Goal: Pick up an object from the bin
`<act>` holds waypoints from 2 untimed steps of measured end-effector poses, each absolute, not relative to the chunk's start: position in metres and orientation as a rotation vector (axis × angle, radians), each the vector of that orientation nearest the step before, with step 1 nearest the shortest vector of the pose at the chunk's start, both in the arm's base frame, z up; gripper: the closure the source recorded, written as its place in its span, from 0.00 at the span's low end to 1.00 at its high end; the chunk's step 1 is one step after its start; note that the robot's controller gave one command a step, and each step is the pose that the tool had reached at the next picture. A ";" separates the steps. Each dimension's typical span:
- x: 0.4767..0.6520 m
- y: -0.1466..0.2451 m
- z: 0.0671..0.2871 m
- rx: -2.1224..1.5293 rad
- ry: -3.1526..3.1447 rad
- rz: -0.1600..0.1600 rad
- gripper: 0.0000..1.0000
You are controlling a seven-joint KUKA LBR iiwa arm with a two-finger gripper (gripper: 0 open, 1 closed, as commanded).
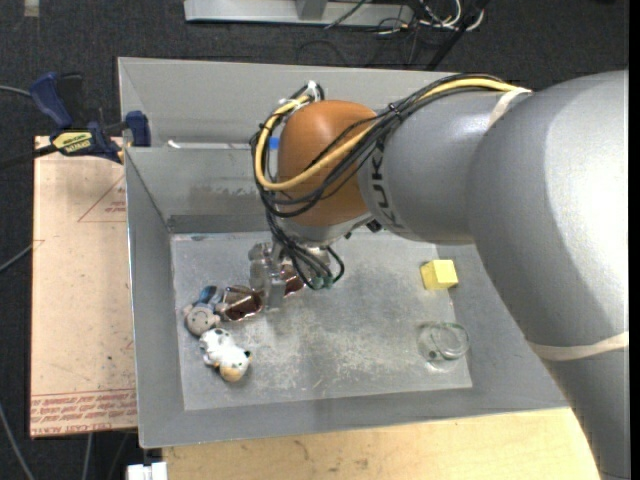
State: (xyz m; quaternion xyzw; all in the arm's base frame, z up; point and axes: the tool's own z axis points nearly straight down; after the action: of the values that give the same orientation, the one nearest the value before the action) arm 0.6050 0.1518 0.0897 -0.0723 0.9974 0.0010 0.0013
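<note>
Toward the left edge of the bin [150, 268], a glossy dark-red object [238, 304] is located just beside the gripper [270, 286], whose opening cannot be told. The object should be straddled squarely, with the grey disc [200, 318] and white toy [224, 354] nearby left untouched.

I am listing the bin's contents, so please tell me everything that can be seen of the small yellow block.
The yellow block is small and boxy, plain bright yellow, matte like foam or plastic; which, I cannot tell. It rests flat on the bin floor, in the right part, slightly turned against the walls. Nothing touches it: the clear round thing lies apart, nearer the front, and the pincer is well to its left.
</note>
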 end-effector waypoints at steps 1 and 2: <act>0.605 0.152 0.095 -0.227 3.130 0.003 1.00; 0.604 0.152 0.101 -0.226 3.134 0.002 1.00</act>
State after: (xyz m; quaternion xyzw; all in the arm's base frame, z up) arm 0.6043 0.1516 0.1011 -0.0719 0.9974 0.0007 -0.0005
